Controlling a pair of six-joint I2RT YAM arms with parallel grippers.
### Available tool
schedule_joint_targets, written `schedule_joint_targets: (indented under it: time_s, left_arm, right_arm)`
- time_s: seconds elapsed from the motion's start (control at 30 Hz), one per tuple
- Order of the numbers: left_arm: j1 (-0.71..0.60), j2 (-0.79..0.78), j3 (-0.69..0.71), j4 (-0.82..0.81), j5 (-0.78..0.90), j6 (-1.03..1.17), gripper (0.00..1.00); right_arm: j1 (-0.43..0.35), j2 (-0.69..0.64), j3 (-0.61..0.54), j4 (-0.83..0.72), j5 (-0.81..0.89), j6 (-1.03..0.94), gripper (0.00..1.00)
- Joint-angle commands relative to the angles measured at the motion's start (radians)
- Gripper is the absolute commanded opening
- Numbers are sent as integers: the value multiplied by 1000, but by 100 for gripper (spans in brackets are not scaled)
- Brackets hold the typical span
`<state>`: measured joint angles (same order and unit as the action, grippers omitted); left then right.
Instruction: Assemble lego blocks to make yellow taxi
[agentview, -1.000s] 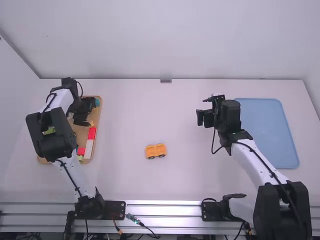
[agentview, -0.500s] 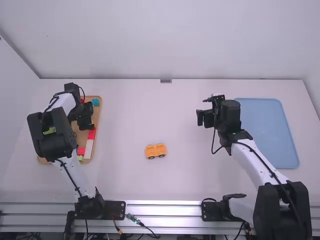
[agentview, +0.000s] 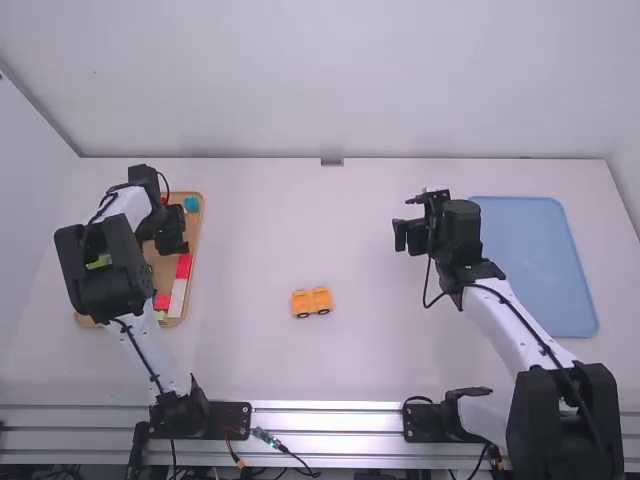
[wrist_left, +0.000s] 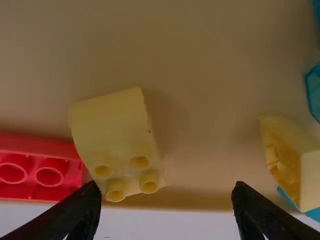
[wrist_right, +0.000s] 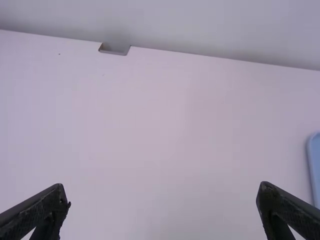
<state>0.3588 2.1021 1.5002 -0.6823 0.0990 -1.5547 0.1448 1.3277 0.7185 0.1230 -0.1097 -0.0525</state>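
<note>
**Wheeled taxi body (agentview: 311, 302) together, upper pieces probably left to add**

Left end effector (wrist_left: 166, 212), fingers parted and empty, is over the brick tray (agentview: 158, 268), frame left; right end effector (wrist_right: 162, 207), spread and empty, right of centre. The body sits on the worktop (agentview: 320, 225), below centre.

You have a white table (agentview: 380, 350) with a shallow tan tray (agentview: 195, 250) lying toward its left side and a flat blue tray (agentview: 540, 270) toward its right. Between them, well apart from both, an orange-yellow toy car (agentview: 311, 301) stands upright on black wheels.
</note>
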Motion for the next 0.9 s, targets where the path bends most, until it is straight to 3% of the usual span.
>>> schedule_joint_targets:
  time_s: [0.0,0.2,0.57,0.67,0.7,0.8,0.87]
  left_arm:
    - [-5,7,-14,-11,-14,-47,83]
    - [-5,7,-23,14,-88,-59,71]
    - [-5,7,-41,32,-101,-79,68]
    - [-5,7,-89,118,-84,-79,68]
    - [-5,7,-107,146,-75,-80,63]
    - [-5,7,-138,186,-63,-80,61]
    - [-5,7,-153,205,-63,-80,53]
  right_arm:
    - [0,4,23,1,-2,3,99]
    - [0,4,23,-2,-1,3,99]
    - [0,4,23,-2,-2,4,99]
    - [0,4,23,-3,-2,3,99]
    - [0,4,23,-3,-1,3,99]
    - [0,4,23,-2,-2,3,99]
    - [0,4,23,-2,-1,3,99]
